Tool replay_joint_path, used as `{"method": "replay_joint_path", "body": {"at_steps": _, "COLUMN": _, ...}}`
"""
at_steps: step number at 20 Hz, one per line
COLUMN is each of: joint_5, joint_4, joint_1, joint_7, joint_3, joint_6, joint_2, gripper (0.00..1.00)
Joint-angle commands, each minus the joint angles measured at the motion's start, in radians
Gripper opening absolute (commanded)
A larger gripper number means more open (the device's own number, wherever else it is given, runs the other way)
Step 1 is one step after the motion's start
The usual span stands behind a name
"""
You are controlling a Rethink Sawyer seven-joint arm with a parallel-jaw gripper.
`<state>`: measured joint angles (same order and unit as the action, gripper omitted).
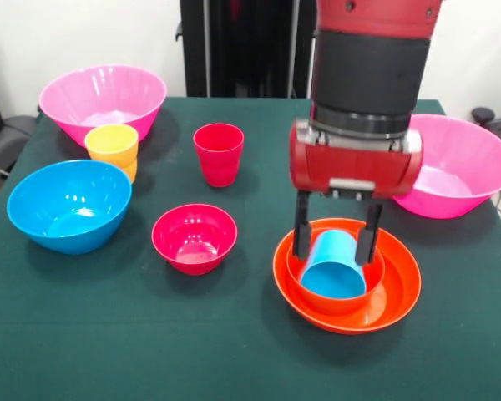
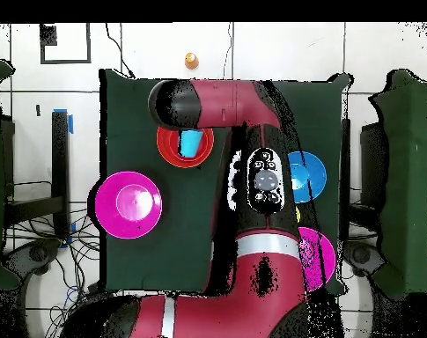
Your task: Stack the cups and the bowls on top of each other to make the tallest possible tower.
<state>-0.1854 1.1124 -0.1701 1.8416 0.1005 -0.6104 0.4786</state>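
The black two-fingered tool (image 1: 335,234) hangs over the wide shallow orange plastic bowl (image 1: 401,292), and its fingers sit on either side of the glossy blue plastic cup (image 1: 332,266), closed against its walls. That blue cup is tilted, mouth towards the camera, inside a small orange plastic bowl (image 1: 351,304) that nests in the wide orange one on the dark green surface (image 1: 150,334). From above, the blue cup (image 2: 191,143) shows inside the orange ring (image 2: 167,150) just past the arm's end. In the front view, just beside the tool sits one large pink plastic bowl (image 1: 472,171). On the tool's other side stand the small crimson bowl (image 1: 194,237) and red cup (image 1: 219,154). Farther off that way are the medium blue bowl (image 1: 69,205), the yellow cup (image 1: 112,144), and the second pink bowl (image 1: 103,98).
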Motion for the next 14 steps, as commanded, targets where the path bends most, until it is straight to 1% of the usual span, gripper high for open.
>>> {"method": "replay_joint_path", "body": {"at_steps": 1, "joint_5": 0.016, "joint_4": 0.045, "joint_1": -0.025, "joint_7": 0.067, "joint_3": 0.124, "joint_6": 0.13, "joint_2": -0.139, "gripper": 1.0}}
{"method": "replay_joint_path", "body": {"at_steps": 5, "joint_5": 0.033, "joint_4": 0.05, "joint_1": -0.036, "joint_7": 0.047, "joint_3": 0.143, "joint_6": 0.133, "joint_2": -0.149, "gripper": 1.0}}
{"method": "replay_joint_path", "body": {"at_steps": 8, "joint_5": 0.047, "joint_4": 0.049, "joint_1": -0.02, "joint_7": 0.071, "joint_3": 0.111, "joint_6": 0.097, "joint_2": -0.15, "gripper": 1.0}}
{"method": "replay_joint_path", "body": {"at_steps": 10, "joint_5": 0.063, "joint_4": 0.046, "joint_1": -0.01, "joint_7": 0.07, "joint_3": 0.094, "joint_6": 0.018, "joint_2": -0.15, "gripper": 1.0}}
{"method": "replay_joint_path", "body": {"at_steps": 12, "joint_5": 0.079, "joint_4": 0.052, "joint_1": -0.005, "joint_7": 0.072, "joint_3": 0.087, "joint_6": -0.03, "joint_2": -0.146, "gripper": 1.0}}
{"method": "replay_joint_path", "body": {"at_steps": 13, "joint_5": 0.085, "joint_4": 0.063, "joint_1": -0.01, "joint_7": 0.057, "joint_3": 0.096, "joint_6": -0.056, "joint_2": -0.141, "gripper": 1.0}}
{"method": "replay_joint_path", "body": {"at_steps": 14, "joint_5": 0.088, "joint_4": 0.068, "joint_1": -0.012, "joint_7": 0.05, "joint_3": 0.1, "joint_6": -0.059, "joint_2": -0.139, "gripper": 1.0}}
